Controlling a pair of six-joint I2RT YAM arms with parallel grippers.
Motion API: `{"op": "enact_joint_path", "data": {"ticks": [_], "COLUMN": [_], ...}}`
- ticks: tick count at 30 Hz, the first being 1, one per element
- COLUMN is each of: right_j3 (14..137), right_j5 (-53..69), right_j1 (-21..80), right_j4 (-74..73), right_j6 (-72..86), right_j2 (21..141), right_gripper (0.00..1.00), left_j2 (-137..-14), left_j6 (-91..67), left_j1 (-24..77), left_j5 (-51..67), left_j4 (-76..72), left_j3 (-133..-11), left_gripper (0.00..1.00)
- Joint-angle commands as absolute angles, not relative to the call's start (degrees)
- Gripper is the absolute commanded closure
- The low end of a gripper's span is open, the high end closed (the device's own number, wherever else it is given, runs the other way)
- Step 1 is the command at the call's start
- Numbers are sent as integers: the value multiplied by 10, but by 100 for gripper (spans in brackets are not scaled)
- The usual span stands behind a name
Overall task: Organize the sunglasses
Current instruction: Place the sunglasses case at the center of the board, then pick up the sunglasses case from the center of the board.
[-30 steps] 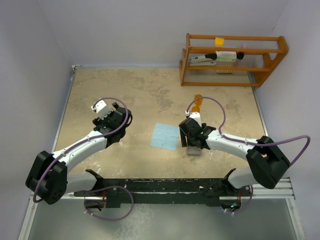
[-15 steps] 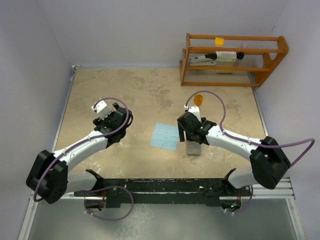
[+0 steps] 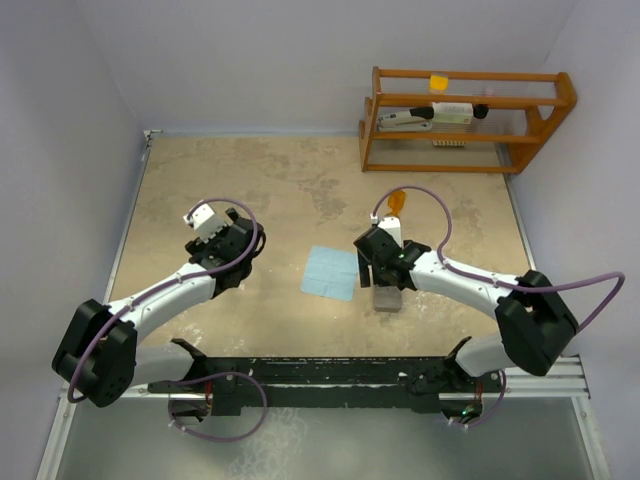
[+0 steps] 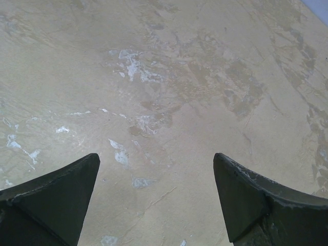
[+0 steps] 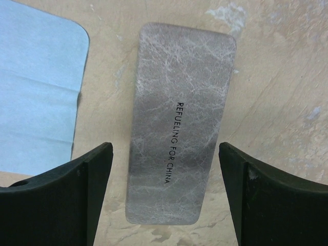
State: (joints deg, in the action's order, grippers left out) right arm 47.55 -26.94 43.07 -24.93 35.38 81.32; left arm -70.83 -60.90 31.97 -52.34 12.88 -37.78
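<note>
Left fingers (image 4: 51, 200) hang spread above the surface (image 4: 169, 77). Right fingers (image 5: 77, 195), spread and holding nothing, straddle the closed grey case (image 5: 179, 123) (blue cloth (image 5: 36, 87) just beside). Gripping it seems next, which calls for a straight descent. The sunglasses (image 3: 397, 200) lie beyond.

My left arm reaches forward from its base on the left and angles inward, and my left hand (image 3: 240, 240) hangs low with its two dark fingers (image 4: 51, 200) spread wide, nothing between them. My right arm sweeps in from its base on the right toward the middle, the wrist bent so my right hand (image 3: 385, 278) tips downward. Its fingers (image 5: 77, 200) are also wide apart and clasp nothing.
</note>
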Motion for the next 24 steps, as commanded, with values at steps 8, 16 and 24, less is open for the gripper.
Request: {"op": "enact_joint_path", "data": {"ticks": [8,16,24], "right_j3": [459,445,431], "right_j5": [-250,-223,-213], "right_j1": [430,430,429], "right_j4": [-246,-243,-232], "right_j6": [372,380,399], "right_j2": [847,846,842], "right_gripper": [14,14,16], "left_j2": [-712,-712,-710], "left_j6": [-609,-610,-610], "left_j1": [323,323,323], "left_j5": [-535,-534,-532], "left_j4": [112,115,117], "left_j3": [-373,-373,-373], "left_gripper": [10,10,10]}}
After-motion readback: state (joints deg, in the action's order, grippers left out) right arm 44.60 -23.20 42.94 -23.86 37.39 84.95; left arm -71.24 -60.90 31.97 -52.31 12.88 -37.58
